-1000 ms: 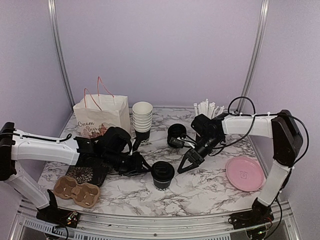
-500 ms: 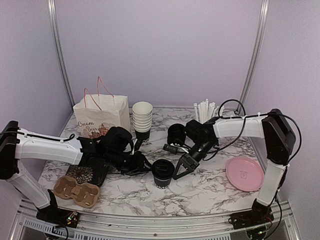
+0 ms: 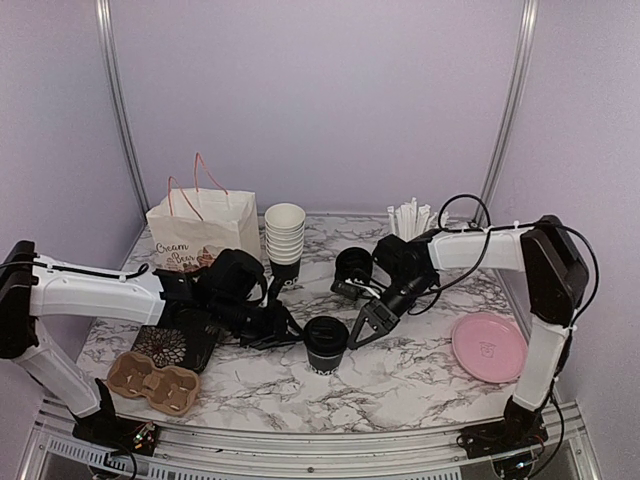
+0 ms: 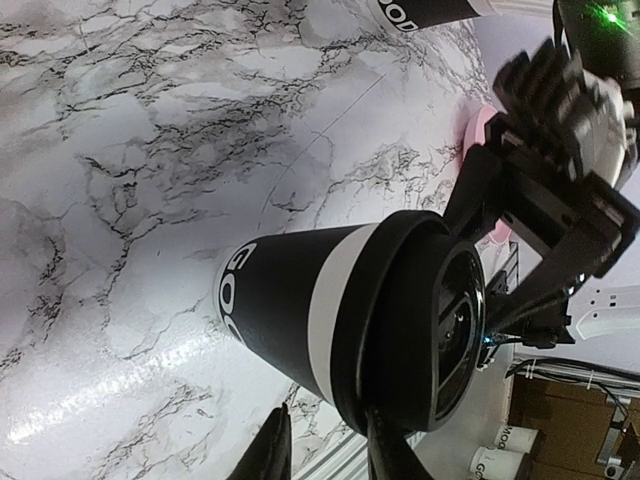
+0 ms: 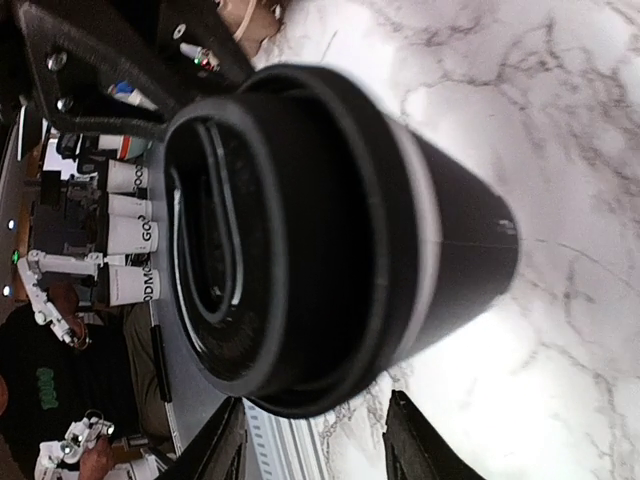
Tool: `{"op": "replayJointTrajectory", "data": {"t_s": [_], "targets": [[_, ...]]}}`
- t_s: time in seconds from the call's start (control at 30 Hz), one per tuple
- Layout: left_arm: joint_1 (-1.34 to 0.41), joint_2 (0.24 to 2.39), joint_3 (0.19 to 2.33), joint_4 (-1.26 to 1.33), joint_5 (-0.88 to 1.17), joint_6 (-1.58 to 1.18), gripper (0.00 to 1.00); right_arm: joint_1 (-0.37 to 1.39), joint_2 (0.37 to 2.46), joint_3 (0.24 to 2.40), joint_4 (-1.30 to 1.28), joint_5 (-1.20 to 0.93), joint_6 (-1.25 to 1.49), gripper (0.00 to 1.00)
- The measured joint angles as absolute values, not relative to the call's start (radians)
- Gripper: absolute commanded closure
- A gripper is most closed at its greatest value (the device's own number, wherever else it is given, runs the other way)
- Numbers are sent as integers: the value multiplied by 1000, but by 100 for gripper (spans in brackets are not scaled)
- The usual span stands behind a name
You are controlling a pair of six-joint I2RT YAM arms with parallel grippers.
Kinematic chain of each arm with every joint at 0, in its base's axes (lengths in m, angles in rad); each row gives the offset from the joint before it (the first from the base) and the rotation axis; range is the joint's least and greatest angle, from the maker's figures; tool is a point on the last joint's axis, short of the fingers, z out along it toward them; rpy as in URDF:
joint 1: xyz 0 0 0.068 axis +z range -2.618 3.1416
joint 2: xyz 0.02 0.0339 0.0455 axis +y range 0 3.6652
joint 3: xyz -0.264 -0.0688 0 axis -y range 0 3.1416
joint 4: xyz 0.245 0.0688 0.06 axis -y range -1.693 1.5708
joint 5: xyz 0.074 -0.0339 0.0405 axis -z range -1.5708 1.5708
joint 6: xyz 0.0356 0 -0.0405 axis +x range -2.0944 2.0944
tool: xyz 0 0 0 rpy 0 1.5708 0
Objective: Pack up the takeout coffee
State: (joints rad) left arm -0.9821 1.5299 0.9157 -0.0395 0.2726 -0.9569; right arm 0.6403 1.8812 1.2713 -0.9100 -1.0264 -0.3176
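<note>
1. Black paper cup [image 3: 325, 347] with a black lid, upright on the marble table [image 3: 420, 385] near its middle; flanked by both grippers, one on each side.
2. Left gripper [image 3: 284, 332] released, jaws apart; low over the tabletop, tips just beside the cup's left side; contact impossible to judge from above.
3. From the left wrist camera: same cup [image 4: 330, 310] filling the centre, white letters near its base, a pale band under the lid rim; two dark fingertips [image 4: 268, 448] at the lower edge of the view, spread, the lid's near edge level with the gap between them; nothing grasped.
4. Right gripper [image 3: 362, 328] also released, jaws wide; angled down toward the cup's right side, tips near it.
5. From the right wrist camera: cup [image 5: 330, 240] large and close, lid toward the lens; fingers [image 5: 222, 445] splayed at the bottom of the view, the lid's rim just ahead of the gap; not clamped.
6. Stack of loose black lids [image 3: 352, 268] farther back, behind the right gripper, near the cup but apart from it.
7. White paper bag [image 3: 205, 235] with pink handles at the back left; stack of white-lined cups [image 3: 285, 235] just beside it; cup of white straws [image 3: 412, 218] at the back right.
8. Pink plate [image 3: 488, 347] at the right; brown cardboard cup carrier [image 3: 153, 380] at the near left; black patterned card [image 3: 178, 346] just behind the carrier, partly under the left arm.
</note>
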Motion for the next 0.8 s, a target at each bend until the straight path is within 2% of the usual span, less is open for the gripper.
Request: {"op": "replayJointTrajectory", "data": {"t_s": [0.07, 0.2, 0.27, 0.43, 0.53, 0.8], "targets": [[-983, 1514, 915, -58, 273, -957, 69, 602, 1881, 1284, -905, -1010, -312, 55], [-984, 1470, 915, -76, 269, -958, 56, 544, 1881, 1309, -897, -987, -306, 55], [-984, 1443, 915, -81, 257, -955, 53, 538, 1881, 1314, -894, -981, -305, 55], [-956, 1417, 920, -84, 219, -951, 44, 542, 1873, 1314, -896, -978, -305, 47], [-926, 1464, 950, -89, 215, -928, 37, 548, 1851, 1314, -900, -981, -302, 45], [-917, 1562, 986, 4, 274, -901, 35, 613, 1823, 1291, -905, -984, -307, 49]]}}
